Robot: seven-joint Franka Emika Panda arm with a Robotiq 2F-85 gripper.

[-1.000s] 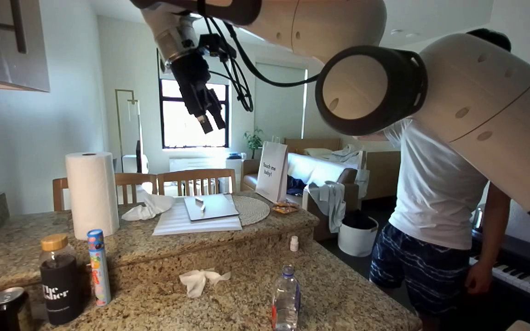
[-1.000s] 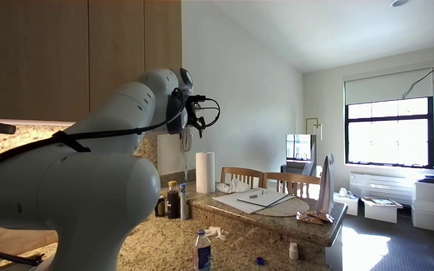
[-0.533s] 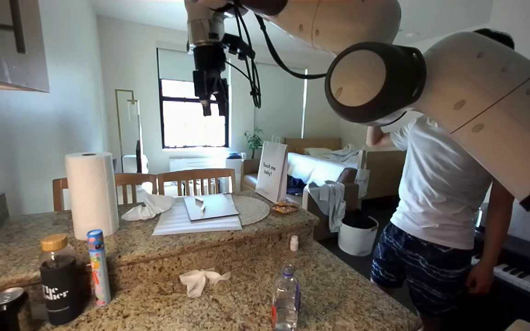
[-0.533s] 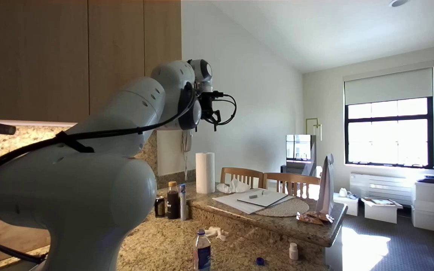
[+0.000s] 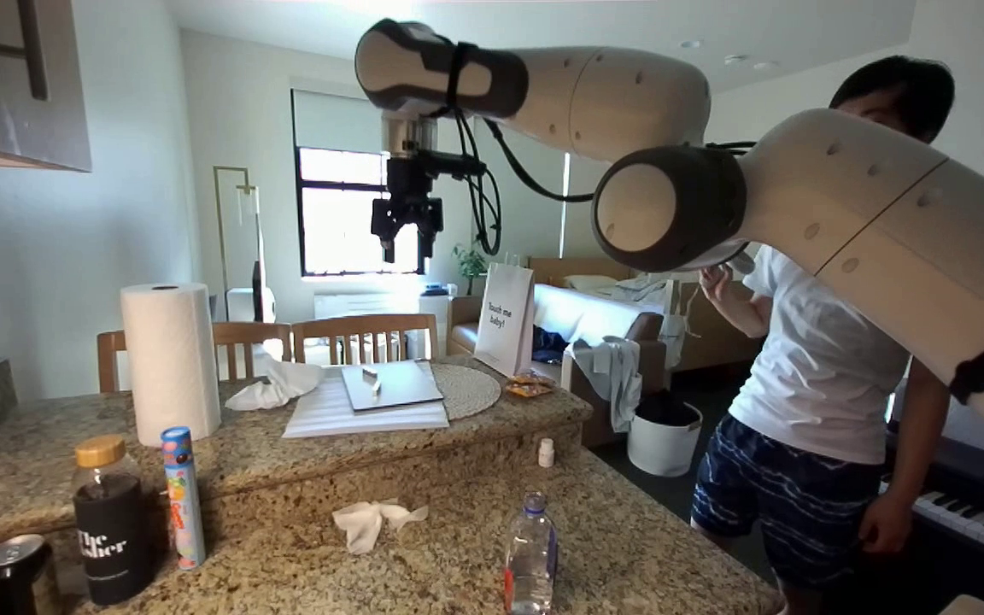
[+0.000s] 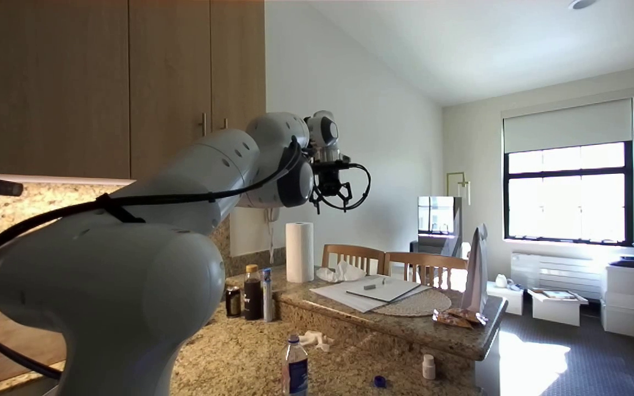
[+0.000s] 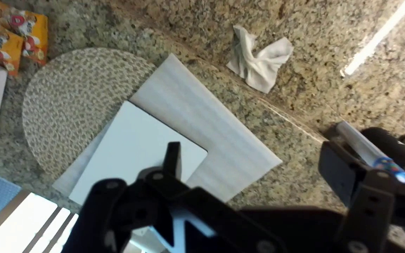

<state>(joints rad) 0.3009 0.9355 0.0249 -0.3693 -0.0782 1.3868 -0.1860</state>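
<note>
My gripper point(image 5: 408, 254) hangs in the air above the raised granite counter, pointing down, in both exterior views. Its jaws stand wide apart in the wrist view, with countertop, white sheet and a corner of the slab showing between them. Below lies a flat silver slab like a closed laptop point(image 7: 135, 140), on a white sheet point(image 7: 220, 140). One finger point(image 7: 173, 158) overlaps the slab in that view without visible contact. Two small light sticks point(image 5: 372, 384) rest on the slab in an exterior view; the gripper hides them in the wrist view. A round woven placemat point(image 7: 79, 98) lies beside the sheet.
On the raised counter stand a paper towel roll point(image 5: 172, 367), a paper bag point(image 5: 506, 316) and snack packets point(image 5: 530, 386). Lower down are a clear bottle point(image 5: 531, 559), crumpled tissue point(image 5: 372, 521), dark bottle point(image 5: 112, 542), tube point(image 5: 184, 504) and can point(image 5: 20, 576). A person point(image 5: 817, 359) stands nearby.
The gripper has swung from a tilt to pointing straight down. It has moved right in both exterior views and dropped lower over the last half second. The counter objects have not moved.
</note>
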